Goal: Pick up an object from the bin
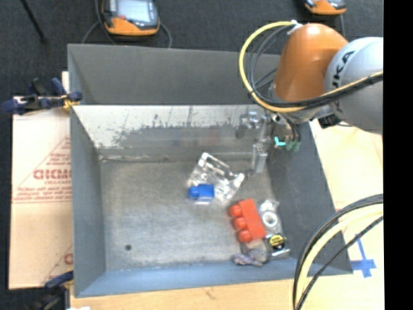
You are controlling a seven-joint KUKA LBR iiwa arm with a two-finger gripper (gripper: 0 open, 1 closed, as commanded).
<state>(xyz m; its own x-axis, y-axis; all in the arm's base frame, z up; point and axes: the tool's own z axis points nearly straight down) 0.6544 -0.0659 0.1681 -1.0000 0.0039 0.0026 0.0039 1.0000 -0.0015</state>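
Observation:
My gripper (259, 154) hangs low at the back right of the bin, close to the rear wall. Just left of and in front of it lies a clear plastic packet (215, 173) with a blue piece (201, 192) at its near end. Nearer the front sits a red studded block (245, 220), and a white tape roll (269, 216) rests against its right side. I see nothing held in the gripper.
A small yellow and black tape measure (278, 242) and a greyish purple scrap (251, 258) lie in the front right corner. The bin's right wall slopes up close beside the gripper. The left half of the floor is bare grey metal.

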